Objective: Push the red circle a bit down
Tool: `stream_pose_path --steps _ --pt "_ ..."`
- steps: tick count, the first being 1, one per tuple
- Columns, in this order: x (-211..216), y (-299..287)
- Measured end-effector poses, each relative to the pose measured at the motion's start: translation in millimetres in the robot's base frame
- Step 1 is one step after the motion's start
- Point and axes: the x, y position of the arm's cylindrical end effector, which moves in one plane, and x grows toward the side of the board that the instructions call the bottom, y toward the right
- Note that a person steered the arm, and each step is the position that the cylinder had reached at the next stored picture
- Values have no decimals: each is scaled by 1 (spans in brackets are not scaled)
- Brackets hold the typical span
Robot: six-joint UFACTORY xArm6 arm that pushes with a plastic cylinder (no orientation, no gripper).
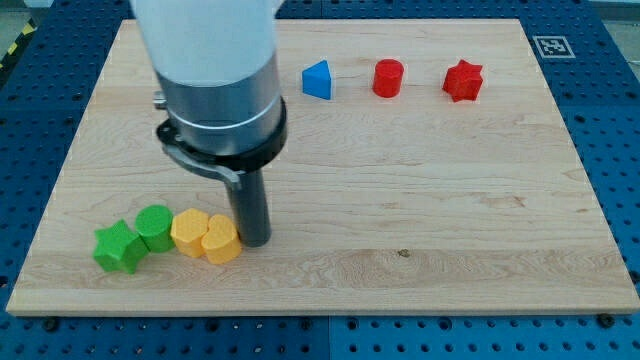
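Observation:
The red circle [388, 77] is a short red cylinder near the view's top, right of centre. A blue triangle-like block [318, 80] lies to its left and a red star [463, 81] to its right. My tip [254, 241] is at the view's lower left, far from the red circle, touching or almost touching the right side of a yellow heart [220, 240].
Along the lower left lies a row: a green star [119, 247], a green circle [155, 226], a yellow hexagon-like block [189, 232] and the yellow heart. The wooden board [450, 200] sits on a blue perforated table. The arm's wide grey body [215, 80] hides the board's upper left.

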Motion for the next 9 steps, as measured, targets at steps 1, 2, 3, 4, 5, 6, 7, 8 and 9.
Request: stream_pose_path --steps 1,2,3,4,5,6,7,8,9 --pt "-2 4" --pt "-34 51" --pt "-87 120" --pt "-98 143" --pt "-98 143" --pt "-113 137" --pt "-168 120" --pt "-219 107" --pt "-222 107"
